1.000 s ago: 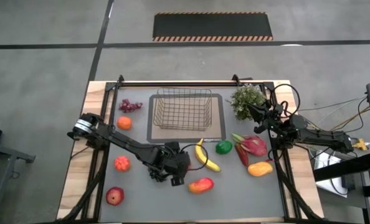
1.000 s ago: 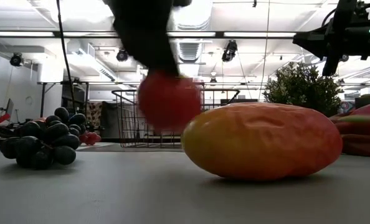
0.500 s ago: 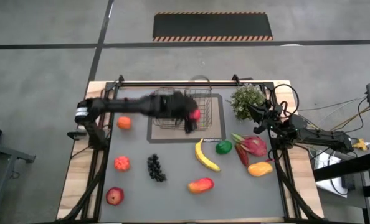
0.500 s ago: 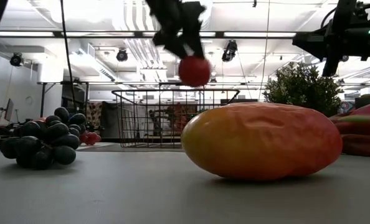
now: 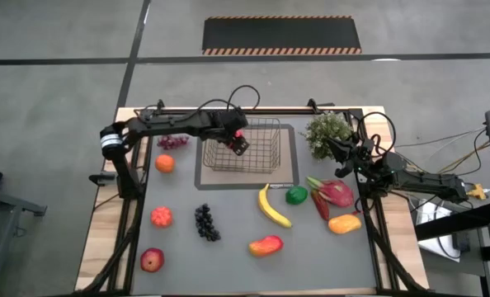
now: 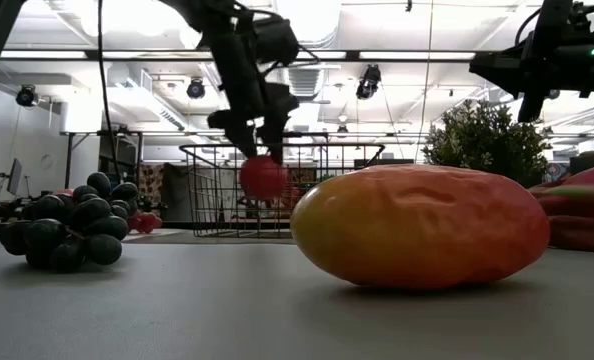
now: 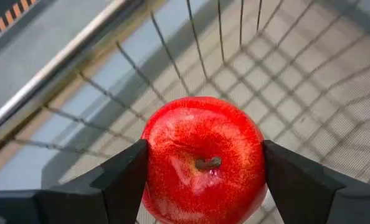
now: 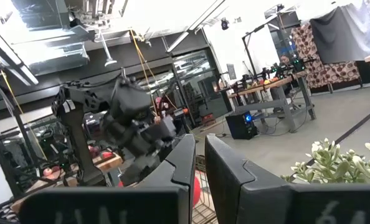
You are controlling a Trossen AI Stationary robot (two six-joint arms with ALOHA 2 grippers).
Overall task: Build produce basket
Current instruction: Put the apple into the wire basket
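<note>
Basket [image 5: 243, 145] sits at 12 o'clock; my left gripper [image 7: 203, 180] clamps an apple [image 7: 202, 160] above it for release; right gripper [image 5: 344, 153] waits, fingers nearly together.

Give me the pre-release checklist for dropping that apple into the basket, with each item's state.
1. Left pincer shut on the apple: ok.
2. Apple over the basket, inside its rim: ok, its mesh floor shows beneath it in the left wrist view.
3. Basket interior free of other produce: ok.
4. Basket upright on the tray: ok.
5. Apple's height above the basket floor: several centimetres.
6. Right pincer clear of the basket, by the plant: ok.
</note>
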